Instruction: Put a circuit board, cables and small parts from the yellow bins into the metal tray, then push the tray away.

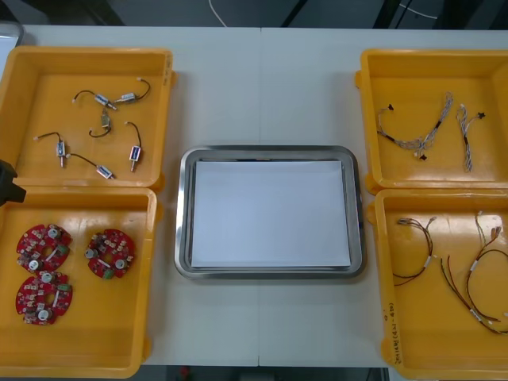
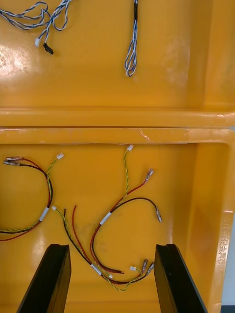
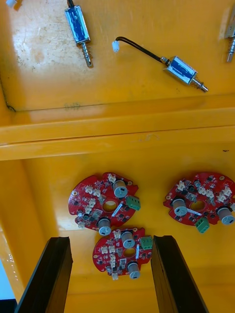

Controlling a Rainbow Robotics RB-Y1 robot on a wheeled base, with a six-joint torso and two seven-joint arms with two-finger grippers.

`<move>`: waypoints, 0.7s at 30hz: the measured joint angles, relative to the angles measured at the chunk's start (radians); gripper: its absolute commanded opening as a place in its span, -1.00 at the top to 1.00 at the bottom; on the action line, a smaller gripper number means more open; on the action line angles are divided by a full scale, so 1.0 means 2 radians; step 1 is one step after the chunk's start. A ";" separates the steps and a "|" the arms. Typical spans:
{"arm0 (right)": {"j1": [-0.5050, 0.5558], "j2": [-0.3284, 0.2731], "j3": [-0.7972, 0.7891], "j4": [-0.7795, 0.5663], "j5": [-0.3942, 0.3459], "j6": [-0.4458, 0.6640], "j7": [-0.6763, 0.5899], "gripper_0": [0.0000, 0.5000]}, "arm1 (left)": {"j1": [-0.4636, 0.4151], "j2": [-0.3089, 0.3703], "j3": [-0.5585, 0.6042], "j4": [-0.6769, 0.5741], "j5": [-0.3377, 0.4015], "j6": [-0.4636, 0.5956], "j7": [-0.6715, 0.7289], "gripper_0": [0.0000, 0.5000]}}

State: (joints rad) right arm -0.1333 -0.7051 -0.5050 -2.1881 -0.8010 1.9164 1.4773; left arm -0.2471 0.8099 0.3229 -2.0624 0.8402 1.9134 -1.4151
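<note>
Light table (image 1: 262, 87); four yellow plastic bins (image 1: 87, 52) at sides; shiny metal tray, white inside (image 1: 184, 214), between them, nothing in it. Judging by that: first pick, nothing loaded yet. Left gripper (image 3: 111, 239) over left bin nearest robot (image 1: 79, 345), black fingers (image 3: 49, 274) spread, round red circuit board (image 3: 122, 250) seen between them, not gripped. Right gripper (image 2: 111, 247) over red and yellow cables (image 2: 122, 205), fingers spread too, holding nothing. Next move likely: left descends, straddles board rim, pinches, lifts toward tray.

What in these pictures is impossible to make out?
Front view: the left arm, cut off by the edge.
Front view: print on the rim of the near right bin, too small to read.
Left wrist view: one small metal part, cut by the edge.
</note>
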 measured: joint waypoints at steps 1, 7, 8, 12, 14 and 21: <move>0.001 0.000 0.000 0.000 0.000 0.000 0.000 -0.97 | 0.000 0.000 0.000 0.000 0.000 0.000 0.000 -0.90; 0.008 0.000 0.000 -0.001 0.000 0.000 0.000 -0.96 | 0.001 0.000 0.000 0.000 0.000 0.000 0.000 -0.90; 0.009 0.000 0.000 -0.001 0.000 0.000 0.000 -0.96 | 0.001 0.000 0.000 0.000 0.000 0.000 0.000 -0.90; 0.015 0.000 0.000 -0.001 0.000 0.000 0.000 -0.97 | 0.007 0.000 0.000 0.000 0.000 0.000 0.000 -0.90; 0.018 0.001 0.000 -0.001 0.000 0.000 0.000 -0.96 | 0.012 0.000 0.000 0.000 -0.001 -0.001 0.000 -0.90; 0.049 0.004 0.000 -0.026 0.003 0.000 0.000 -0.96 | 0.035 0.000 0.000 0.000 -0.001 -0.031 0.000 -0.90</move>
State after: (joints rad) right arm -0.0351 -0.6964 -0.5050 -2.2394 -0.7947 1.9164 1.4769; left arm -0.1774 0.8096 0.3229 -2.0621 0.8388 1.8511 -1.4151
